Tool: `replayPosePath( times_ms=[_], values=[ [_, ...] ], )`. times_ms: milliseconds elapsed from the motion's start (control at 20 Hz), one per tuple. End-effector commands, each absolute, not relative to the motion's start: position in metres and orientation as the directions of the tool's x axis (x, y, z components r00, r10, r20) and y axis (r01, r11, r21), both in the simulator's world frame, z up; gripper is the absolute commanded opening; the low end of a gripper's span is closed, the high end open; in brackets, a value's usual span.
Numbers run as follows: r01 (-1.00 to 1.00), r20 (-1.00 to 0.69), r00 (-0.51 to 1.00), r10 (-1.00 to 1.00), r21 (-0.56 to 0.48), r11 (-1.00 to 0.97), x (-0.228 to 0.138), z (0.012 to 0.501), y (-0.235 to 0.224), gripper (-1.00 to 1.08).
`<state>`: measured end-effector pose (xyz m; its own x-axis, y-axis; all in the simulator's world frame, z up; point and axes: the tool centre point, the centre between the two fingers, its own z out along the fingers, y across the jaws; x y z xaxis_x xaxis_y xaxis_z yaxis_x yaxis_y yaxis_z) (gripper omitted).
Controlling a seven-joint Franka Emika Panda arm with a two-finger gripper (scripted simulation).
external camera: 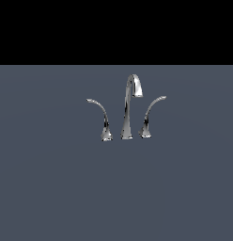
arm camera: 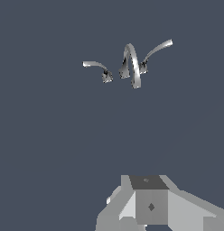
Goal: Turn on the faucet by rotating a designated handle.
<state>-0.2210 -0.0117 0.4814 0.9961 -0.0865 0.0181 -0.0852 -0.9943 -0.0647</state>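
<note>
The chrome faucet stands on the grey surface (external camera: 52, 188): a tall gooseneck spout (external camera: 128, 106) in the middle with a curved lever on either side. The handle (external camera: 150, 114) is the lever on the exterior view's right, rising from a flared base with its tip sweeping up and rightward. The mirror-image lever (external camera: 102, 117) arches over leftward. The wrist view shows the spout (arm camera: 132, 67), the handle (arm camera: 155, 50) and the other lever (arm camera: 98, 67) from above, at a distance. Grey blocks of my gripper (arm camera: 150, 207) show at that picture's edge, far from the faucet. Its fingertips are in frame. The exterior view shows no arm.
The flat grey surface (arm camera: 55, 149) spreads all around the faucet. A black band (external camera: 116, 30) fills the upper part of the exterior view. Nothing else stands on the surface.
</note>
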Motion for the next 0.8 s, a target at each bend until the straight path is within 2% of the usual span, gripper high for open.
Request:
replayPosePath(
  times_ms=[0, 300, 750],
  values=[
    [-0.116, 0.016, 0.993, -0.117, -0.063, -0.991, -0.212, 0.480, -0.014, -1.00],
    [-0.229, 0.009, 0.973, -0.229, -0.057, -0.972, -0.179, 0.471, -0.022, -1.00],
    [-0.457, -0.001, 0.889, -0.457, -0.043, -0.888, -0.109, 0.442, -0.043, -1.00]
  ],
)
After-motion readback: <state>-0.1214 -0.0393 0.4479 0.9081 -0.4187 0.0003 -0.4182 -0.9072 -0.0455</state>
